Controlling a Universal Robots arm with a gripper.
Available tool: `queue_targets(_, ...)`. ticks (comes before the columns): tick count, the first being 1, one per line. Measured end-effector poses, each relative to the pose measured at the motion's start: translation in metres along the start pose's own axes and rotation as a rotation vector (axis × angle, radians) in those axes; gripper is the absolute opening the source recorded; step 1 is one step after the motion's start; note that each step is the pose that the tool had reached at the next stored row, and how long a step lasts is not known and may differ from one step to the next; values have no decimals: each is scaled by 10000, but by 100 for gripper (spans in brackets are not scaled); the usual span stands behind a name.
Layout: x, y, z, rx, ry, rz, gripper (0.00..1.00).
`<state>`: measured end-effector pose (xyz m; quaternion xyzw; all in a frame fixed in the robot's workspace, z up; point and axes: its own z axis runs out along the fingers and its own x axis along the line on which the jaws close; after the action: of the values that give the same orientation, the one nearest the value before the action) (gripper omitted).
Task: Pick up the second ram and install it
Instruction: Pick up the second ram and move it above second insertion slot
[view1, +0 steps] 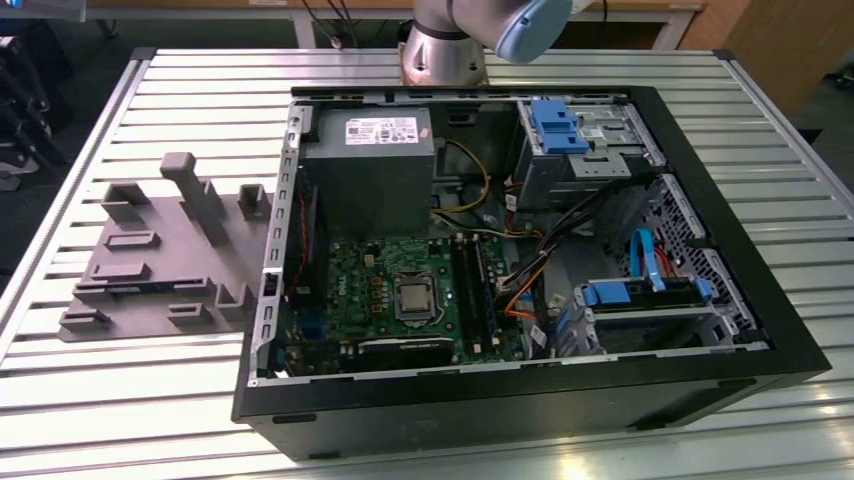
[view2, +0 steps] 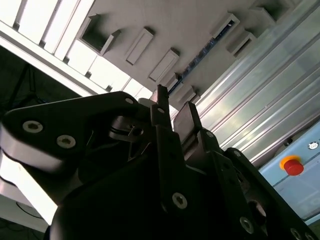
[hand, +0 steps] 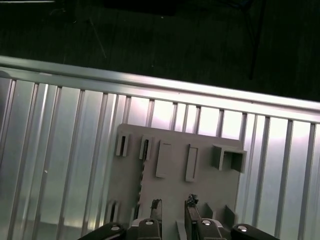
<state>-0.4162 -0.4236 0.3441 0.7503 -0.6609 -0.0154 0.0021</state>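
In both wrist views the gripper (view2: 174, 102) (hand: 173, 202) is seen over the grey tray (view2: 165, 20) (hand: 175, 140), its fingers (view2: 187, 117) held apart with nothing between them. In the second wrist view the second ram (view2: 200, 55) is seen lying in the tray between raised blocks, beyond the fingertips and untouched by them.

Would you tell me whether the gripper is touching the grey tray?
Apart. The exterior view shows the whole grey tray with no gripper on or against it; in the first wrist view the gripper hangs above it, jaws open.
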Motion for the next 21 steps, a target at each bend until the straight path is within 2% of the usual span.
queue_targets(7, 147, 16, 103, 1, -2, 19, 32)
queue_targets(9, 154, 17, 124, 1, -3, 20, 32)
queue_targets(15, 155, 15, 130, 3, -5, 74, 32)
queue_targets(21, 159, 0, 202, 12, -21, 645, 32)
